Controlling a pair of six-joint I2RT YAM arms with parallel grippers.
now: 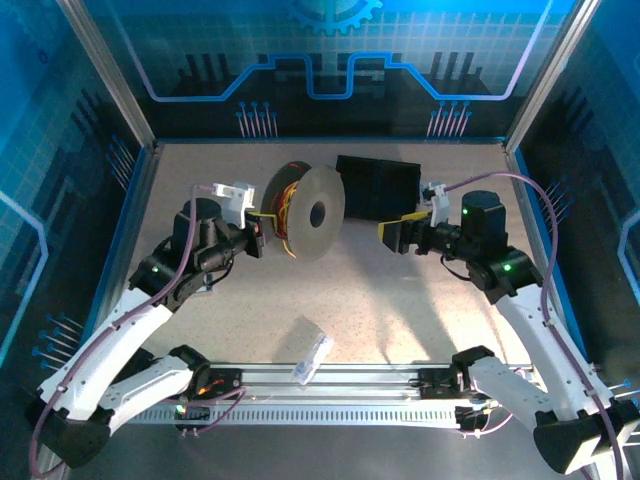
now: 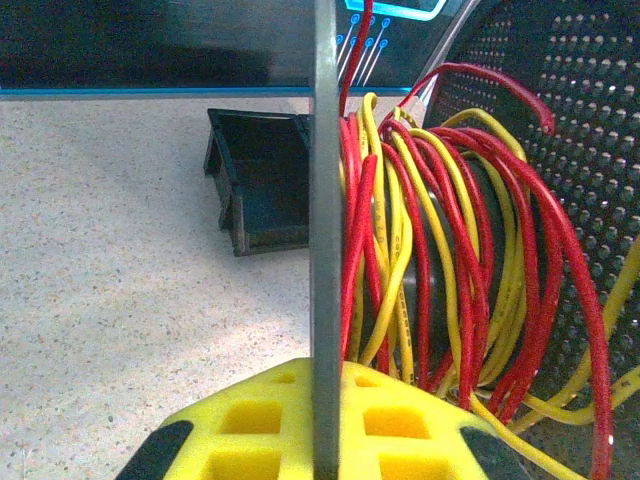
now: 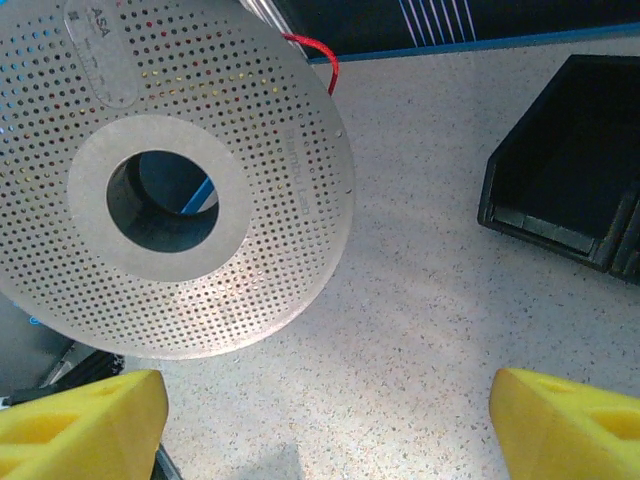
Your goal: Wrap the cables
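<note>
Most cables behind the spool flange, its edge inside the clamped left tool; right tool wide.

We're seeing the spool held up over the table, the cables sitting wound on it and the bin just behind-right. The left gripper is sitting at its left rim, the right gripper hanging off right.

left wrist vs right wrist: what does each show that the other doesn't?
Left wrist, not right wrist: thin red and yellow cables looped round the core of the perforated round spool, and the left gripper shut on its flange edge. Right wrist, not left: the spool's flat face with its centre hole, and the right gripper open, holding nothing. Both: the spool, the black plastic bin, the speckled table, some red cable.
</note>
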